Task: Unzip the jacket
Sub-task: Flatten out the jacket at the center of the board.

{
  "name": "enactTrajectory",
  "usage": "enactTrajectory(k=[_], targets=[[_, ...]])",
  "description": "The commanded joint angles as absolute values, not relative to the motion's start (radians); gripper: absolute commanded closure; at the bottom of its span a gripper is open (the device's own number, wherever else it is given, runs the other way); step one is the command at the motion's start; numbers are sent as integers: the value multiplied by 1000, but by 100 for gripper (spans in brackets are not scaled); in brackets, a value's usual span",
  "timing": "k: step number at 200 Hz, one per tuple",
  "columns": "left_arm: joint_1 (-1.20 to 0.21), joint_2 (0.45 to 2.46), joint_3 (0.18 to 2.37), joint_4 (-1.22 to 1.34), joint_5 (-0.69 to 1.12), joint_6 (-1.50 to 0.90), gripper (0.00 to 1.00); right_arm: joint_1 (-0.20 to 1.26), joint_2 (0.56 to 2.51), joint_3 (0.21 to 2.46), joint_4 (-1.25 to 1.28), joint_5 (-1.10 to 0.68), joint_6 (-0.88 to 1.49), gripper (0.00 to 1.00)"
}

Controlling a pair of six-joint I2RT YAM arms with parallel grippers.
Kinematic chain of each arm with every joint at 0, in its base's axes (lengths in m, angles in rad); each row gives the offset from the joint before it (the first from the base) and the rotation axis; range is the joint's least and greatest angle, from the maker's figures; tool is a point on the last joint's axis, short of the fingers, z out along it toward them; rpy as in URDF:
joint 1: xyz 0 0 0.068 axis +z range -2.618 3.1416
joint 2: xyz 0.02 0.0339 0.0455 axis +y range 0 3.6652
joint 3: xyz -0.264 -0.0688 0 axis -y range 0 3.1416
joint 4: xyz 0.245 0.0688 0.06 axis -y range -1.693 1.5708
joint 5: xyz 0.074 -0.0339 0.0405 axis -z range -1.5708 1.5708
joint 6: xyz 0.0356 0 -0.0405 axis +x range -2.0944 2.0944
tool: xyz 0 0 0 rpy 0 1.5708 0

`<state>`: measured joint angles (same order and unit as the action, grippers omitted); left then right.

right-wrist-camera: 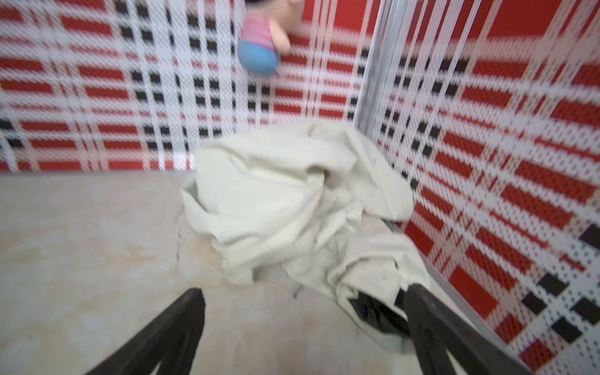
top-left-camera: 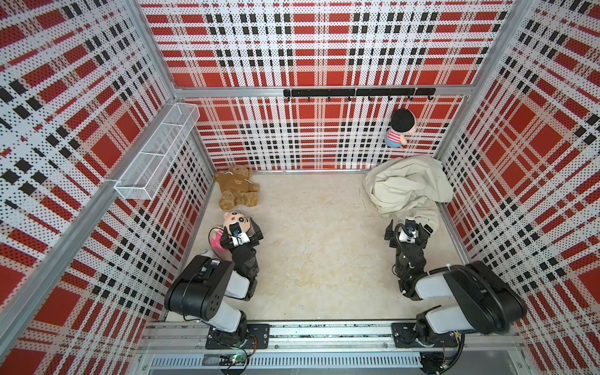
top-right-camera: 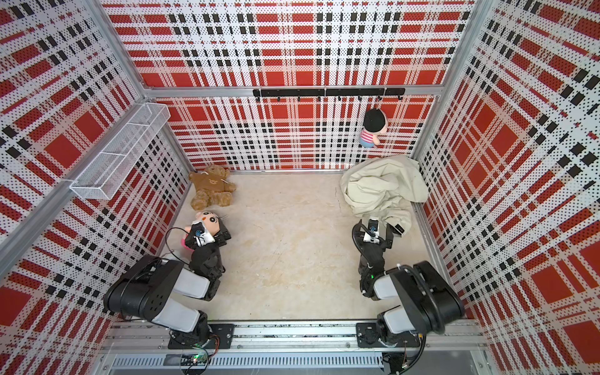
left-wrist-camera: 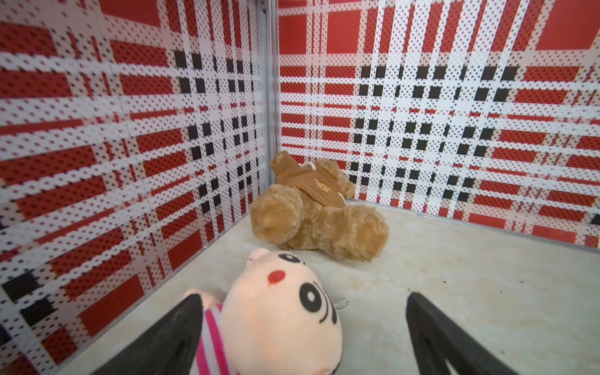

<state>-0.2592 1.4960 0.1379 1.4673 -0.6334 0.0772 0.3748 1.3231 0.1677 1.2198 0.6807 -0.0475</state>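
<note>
Where the back and right walls meet, the jacket [top-left-camera: 406, 188] [top-right-camera: 383, 185] lies crumpled in both top views, the right gripper [top-left-camera: 407, 230] near its front edge. Left wrist: the left gripper [left-wrist-camera: 303, 297] is spread wide and empty, a doll [left-wrist-camera: 282, 318] showing between its fingers. Right wrist: the right gripper [right-wrist-camera: 303, 289] is spread wide and empty, one finger [right-wrist-camera: 438, 324] beside the jacket's [right-wrist-camera: 292, 201] dark-lined edge.

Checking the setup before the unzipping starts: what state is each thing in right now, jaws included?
jacket: crumpled in a heap in the far right corner, zipper state hidden.
left gripper: jaws open, over the pink doll.
right gripper: jaws open, at the jacket's near edge.
teddy bear: lying face up in the far left corner.
pink doll: lying down.
hanging doll: hung from the hook rail.
</note>
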Motion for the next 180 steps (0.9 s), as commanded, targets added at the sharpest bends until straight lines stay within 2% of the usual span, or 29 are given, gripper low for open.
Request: enactTrajectory(k=[1,11,30,53,79,130,164,180], targets=[[-406,1325,231,1352,-818,239,2,340,1020,343,667,760,196,0],[-429,1248,270,1268,-860,210,2,241,951,420,429,619,384,0],[-422,1080,358,1012,-868,81,2,150,943,499,357,458,434,0],[-362,925,476,679,-761,-93,2,137,1115,748,138,382,355,0],[-308,854,532,526,-609,-183,2,118,1327,937,48,194,292,0],[-306,1005,664,310,-373,-203,2,48,1676,1279,-158,-174,238,0],[-322,1134,692,297,-214,-230,2,43,1862,1470,-288,-160,187,0],[-365,1168,691,315,-211,-204,2,43,1909,1508,-329,-111,181,0]])
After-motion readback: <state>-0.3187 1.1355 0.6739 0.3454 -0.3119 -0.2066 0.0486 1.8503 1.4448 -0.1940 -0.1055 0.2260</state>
